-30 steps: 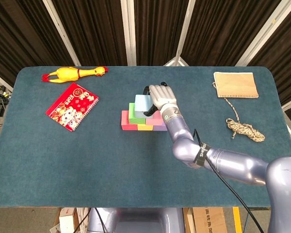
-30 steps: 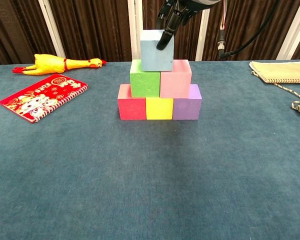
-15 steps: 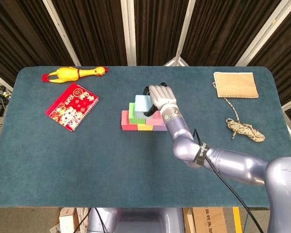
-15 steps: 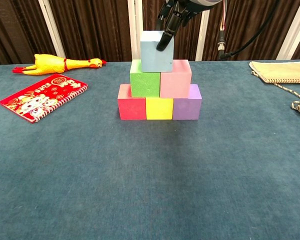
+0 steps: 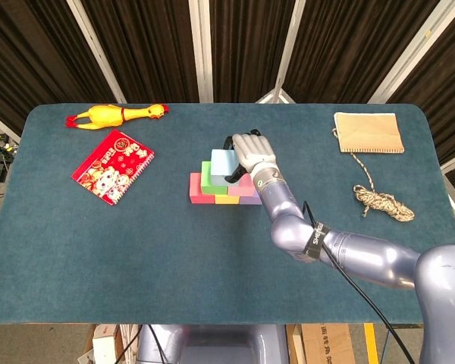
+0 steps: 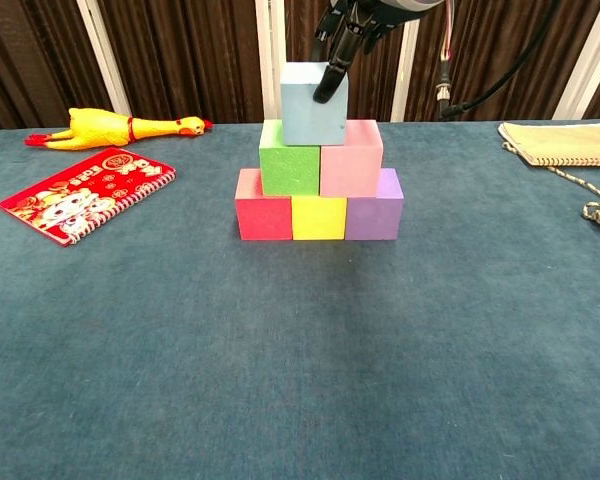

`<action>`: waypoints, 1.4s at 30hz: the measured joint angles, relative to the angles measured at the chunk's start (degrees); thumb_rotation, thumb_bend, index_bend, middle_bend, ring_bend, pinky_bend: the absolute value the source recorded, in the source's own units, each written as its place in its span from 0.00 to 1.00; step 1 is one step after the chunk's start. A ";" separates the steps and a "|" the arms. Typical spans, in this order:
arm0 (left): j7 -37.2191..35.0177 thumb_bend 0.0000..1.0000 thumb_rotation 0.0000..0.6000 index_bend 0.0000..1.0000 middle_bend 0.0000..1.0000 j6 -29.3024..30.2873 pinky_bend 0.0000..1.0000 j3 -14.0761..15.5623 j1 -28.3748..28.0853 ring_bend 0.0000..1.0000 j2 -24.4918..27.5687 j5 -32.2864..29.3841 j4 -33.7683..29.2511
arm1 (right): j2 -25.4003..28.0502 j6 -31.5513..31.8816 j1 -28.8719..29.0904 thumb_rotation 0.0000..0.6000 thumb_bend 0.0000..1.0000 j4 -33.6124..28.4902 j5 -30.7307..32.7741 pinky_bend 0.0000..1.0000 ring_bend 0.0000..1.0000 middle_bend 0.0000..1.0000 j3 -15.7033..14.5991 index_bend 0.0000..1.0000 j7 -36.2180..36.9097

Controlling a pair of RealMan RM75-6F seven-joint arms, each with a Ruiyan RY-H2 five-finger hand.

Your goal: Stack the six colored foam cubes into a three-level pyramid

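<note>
Right hand (image 5: 250, 152) sits over the light blue cube (image 6: 313, 103), thumb on its front face, fingers behind it; it appears to hold the cube, which rests on top of the stack. Left hand not visible in either view.

Stack position: near the middle of the counter (image 6: 300, 380). Bottom row red cube (image 6: 264, 217), yellow cube (image 6: 319, 217), purple cube (image 6: 373, 214); second row green cube (image 6: 290, 167) and pink cube (image 6: 352, 163); blue on top, spanning their seam, shifted a little toward green.

Handling, as a judgement: foam is light and soft, dents under a squeeze, grips well rather than slipping. Take opposite side faces with light pressure. A light stack shifts easily, so any release should lift straight up.

Views: chest view shows all three levels and the blue cube's seating, but only dark fingertips. Head view shows the whole hand and forearm, yet hides most of the pink cube and the lower faces.
</note>
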 measured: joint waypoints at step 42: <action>-0.04 0.27 1.00 0.09 0.10 0.44 0.00 -0.35 0.04 0.00 -0.29 -0.28 0.30 | 1.30 0.01 1.03 1.00 0.37 -1.95 -0.07 0.00 0.09 0.26 -1.53 0.25 1.43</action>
